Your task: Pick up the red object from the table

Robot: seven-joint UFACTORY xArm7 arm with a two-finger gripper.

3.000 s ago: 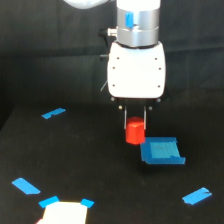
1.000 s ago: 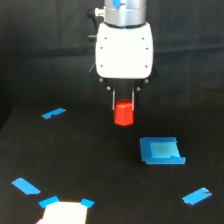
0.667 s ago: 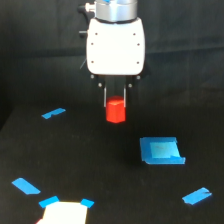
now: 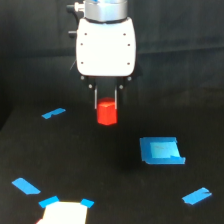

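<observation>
The red object is a small red-orange block hanging in the air above the black table. My gripper is shut on its upper part, one thin finger down each side. The gripper hangs below the arm's white housing in the upper middle of the exterior view. The block's lower half shows below the fingers, and it touches nothing underneath.
A flat blue square piece lies on the table at the exterior view's right. Blue tape strips dot the surface. A white sheet with blue tape at its corners sits at the bottom left.
The gripper has carried the red block up off the table and toward the exterior view's left, away from the blue square piece. Its hold on the block is unchanged.
</observation>
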